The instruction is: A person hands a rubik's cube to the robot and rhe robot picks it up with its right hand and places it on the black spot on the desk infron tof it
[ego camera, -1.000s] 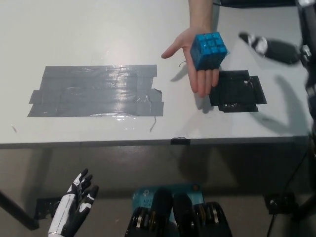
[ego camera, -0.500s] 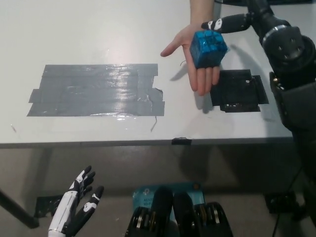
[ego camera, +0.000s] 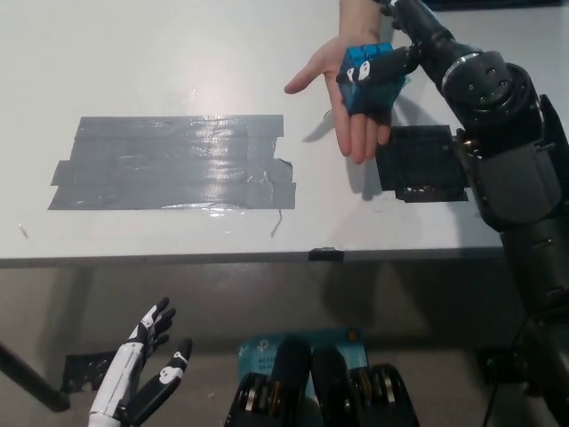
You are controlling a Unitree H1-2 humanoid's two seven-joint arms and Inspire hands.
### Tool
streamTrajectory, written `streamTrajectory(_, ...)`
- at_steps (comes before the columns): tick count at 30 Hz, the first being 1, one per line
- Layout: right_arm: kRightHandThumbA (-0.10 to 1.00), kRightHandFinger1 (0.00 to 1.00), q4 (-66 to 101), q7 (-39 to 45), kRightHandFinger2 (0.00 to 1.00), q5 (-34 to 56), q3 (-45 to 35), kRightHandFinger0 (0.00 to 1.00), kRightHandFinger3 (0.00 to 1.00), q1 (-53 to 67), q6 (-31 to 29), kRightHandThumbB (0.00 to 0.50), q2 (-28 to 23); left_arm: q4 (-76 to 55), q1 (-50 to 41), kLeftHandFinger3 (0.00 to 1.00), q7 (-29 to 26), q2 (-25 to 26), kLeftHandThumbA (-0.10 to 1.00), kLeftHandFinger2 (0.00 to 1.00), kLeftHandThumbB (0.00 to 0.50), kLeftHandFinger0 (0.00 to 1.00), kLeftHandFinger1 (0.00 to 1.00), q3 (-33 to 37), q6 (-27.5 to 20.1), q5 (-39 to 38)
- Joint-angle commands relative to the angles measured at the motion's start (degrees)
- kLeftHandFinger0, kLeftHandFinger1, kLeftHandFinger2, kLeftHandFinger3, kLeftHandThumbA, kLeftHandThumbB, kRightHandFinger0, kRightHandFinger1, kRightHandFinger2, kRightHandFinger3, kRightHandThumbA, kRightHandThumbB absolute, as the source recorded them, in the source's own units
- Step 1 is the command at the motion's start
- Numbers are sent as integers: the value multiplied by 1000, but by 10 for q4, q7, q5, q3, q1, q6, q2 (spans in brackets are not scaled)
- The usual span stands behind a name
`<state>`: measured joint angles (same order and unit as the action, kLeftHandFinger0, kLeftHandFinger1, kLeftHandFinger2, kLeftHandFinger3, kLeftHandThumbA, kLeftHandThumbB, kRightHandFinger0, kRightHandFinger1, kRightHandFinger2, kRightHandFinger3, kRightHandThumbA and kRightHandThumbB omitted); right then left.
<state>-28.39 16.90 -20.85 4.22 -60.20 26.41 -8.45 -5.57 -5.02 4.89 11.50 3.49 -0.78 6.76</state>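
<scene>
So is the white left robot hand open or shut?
Open: the white left robot hand holds nothing, its fingers spread apart, low beside the grey table.

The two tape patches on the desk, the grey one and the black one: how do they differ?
The grey tape patch is wide and lies at the left; the black tape patch is smaller, squarer and lies at the right. The grey one is fully visible; the black one is partly hidden by the right arm. Both lie flat on the desk.

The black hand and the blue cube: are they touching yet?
Touching. In the head view the right hand lies across the top of the Rubik's cube, with no gap visible. The cube rests on the person's palm.
</scene>
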Motion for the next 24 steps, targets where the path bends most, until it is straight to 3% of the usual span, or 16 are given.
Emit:
streamTrajectory(1, 1000, 1000, 1, 40, 1000, -17, -13, 1000, 1000, -33, 5, 433, -1, -20, 1, 1000, 5, 7, 575, 1000, 124, 1000, 1000, 6, -4, 17)
streamTrajectory(6, 976, 1000, 6, 93, 1000, -24, -25, 1000, 1000, -52, 5, 398, -10, -17, 3, 1000, 5, 8, 544, 1000, 120, 1000, 1000, 1, -7, 12)
streamTrajectory(10, 1000, 1000, -7, 125, 1000, -72, -19, 1000, 1000, -72, 5, 457, -21, -20, 6, 1000, 5, 6, 531, 1000, 127, 1000, 1000, 3, 3, 16)
streamTrajectory(17, 887, 1000, -43, 161, 1000, -113, -20, 1000, 1000, -73, 5, 465, -16, -19, -1, 1000, 7, 4, 526, 1000, 155, 1000, 1000, 2, 0, 11)
streamTrajectory(22, 865, 1000, -62, 185, 1000, -133, 10, 1000, 1000, -80, 5, 498, -28, -25, 3, 1000, 8, 6, 499, 1000, 160, 1000, 1000, 2, 8, 14)
streamTrajectory(24, 926, 1000, -68, 218, 1000, -134, 44, 1000, 1000, -88, 5, 500, -45, -27, 7, 1000, 10, 7, 471, 1000, 165, 1000, 1000, 2, 13, 14)
